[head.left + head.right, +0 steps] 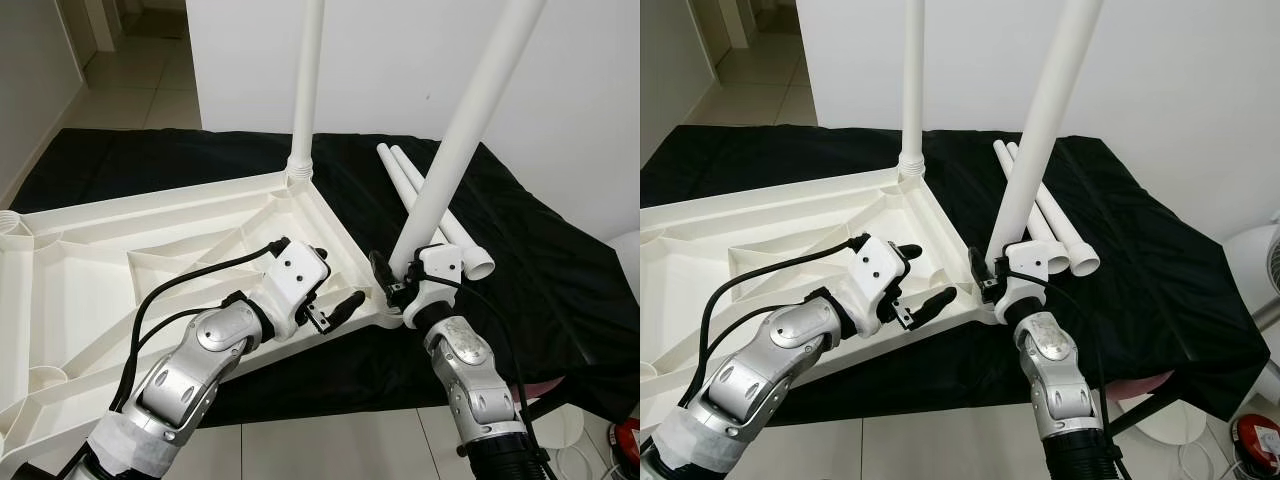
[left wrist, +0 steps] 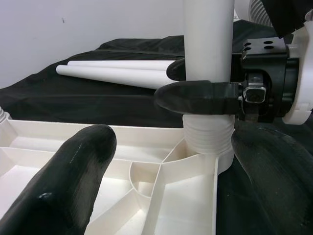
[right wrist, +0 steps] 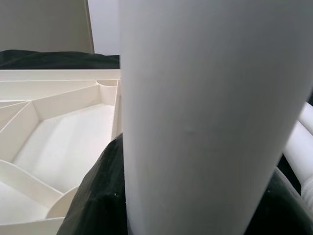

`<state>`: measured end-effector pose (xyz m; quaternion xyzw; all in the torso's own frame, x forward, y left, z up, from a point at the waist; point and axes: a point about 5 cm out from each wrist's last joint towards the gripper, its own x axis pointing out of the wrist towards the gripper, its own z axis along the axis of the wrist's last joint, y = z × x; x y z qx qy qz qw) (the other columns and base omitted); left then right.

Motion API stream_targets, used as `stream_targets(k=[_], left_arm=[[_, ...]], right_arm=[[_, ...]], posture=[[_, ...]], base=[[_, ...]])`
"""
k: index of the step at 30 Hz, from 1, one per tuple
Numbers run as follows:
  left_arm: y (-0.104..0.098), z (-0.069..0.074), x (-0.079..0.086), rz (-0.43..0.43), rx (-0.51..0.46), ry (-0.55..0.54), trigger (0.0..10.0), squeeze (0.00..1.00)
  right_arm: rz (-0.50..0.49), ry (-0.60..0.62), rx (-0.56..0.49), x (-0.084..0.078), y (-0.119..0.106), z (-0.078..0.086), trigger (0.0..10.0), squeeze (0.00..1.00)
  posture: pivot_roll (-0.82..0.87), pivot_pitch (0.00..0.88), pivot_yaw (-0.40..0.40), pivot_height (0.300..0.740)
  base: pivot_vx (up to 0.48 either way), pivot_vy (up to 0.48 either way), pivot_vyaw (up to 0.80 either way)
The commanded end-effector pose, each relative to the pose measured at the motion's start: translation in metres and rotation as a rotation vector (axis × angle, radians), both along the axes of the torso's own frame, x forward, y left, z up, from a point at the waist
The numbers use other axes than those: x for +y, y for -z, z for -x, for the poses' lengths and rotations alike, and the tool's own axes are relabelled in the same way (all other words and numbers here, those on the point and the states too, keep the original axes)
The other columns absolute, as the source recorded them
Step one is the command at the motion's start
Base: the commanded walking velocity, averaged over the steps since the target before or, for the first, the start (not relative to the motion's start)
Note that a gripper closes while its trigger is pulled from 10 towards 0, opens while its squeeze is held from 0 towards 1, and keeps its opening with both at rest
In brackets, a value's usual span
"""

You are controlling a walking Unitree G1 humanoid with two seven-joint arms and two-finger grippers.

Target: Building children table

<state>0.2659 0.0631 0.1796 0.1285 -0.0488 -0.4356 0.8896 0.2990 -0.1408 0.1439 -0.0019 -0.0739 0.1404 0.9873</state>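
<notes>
From where I stand, the white tabletop (image 1: pixel 150 260) lies upside down on a black cloth (image 1: pixel 520 250), its ribbed underside facing up. One leg (image 1: pixel 305 80) already stands upright in the far corner socket, at about 12 o'clock from the robot. A second leg (image 1: pixel 465 130) rises from the near corner socket at roughly 1 o'clock, leaning slightly to the right. The right gripper (image 1: pixel 392 280) is clamped around the base of this leg, just above its threaded collar, one black finger (image 2: pixel 195 96) pressed flat across the front of the tube. The left gripper (image 1: pixel 335 300) hovers at 9 o'clock from that corner, just beside it, over the tabletop's rim; its fingers are spread apart and hold nothing, one finger (image 2: pixel 63 181) hanging above the ribs. Two spare legs (image 1: pixel 440 210) lie side by side on the cloth, at about 2 o'clock, just beyond the gripped leg and apart from the tabletop.
</notes>
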Motion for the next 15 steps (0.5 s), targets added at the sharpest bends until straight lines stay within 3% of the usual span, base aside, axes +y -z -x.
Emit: stream_targets(k=[1,15], left_arm=[[0.000,0.006,-0.004,-0.027,0.007,0.096,10.0,0.00],[-0.002,0.007,-0.007,-0.031,-0.004,0.108,10.0,0.00]], right_arm=[[-0.009,0.024,0.034,-0.007,0.006,-0.001,10.0,0.00],[0.044,-0.015,0.058,-0.009,0.023,0.001,10.0,0.00]], posture=[[0.01,0.000,-0.086,0.740],[0.01,0.000,-0.084,0.740]], base=[[0.000,0.000,0.00],[0.000,0.000,0.00]])
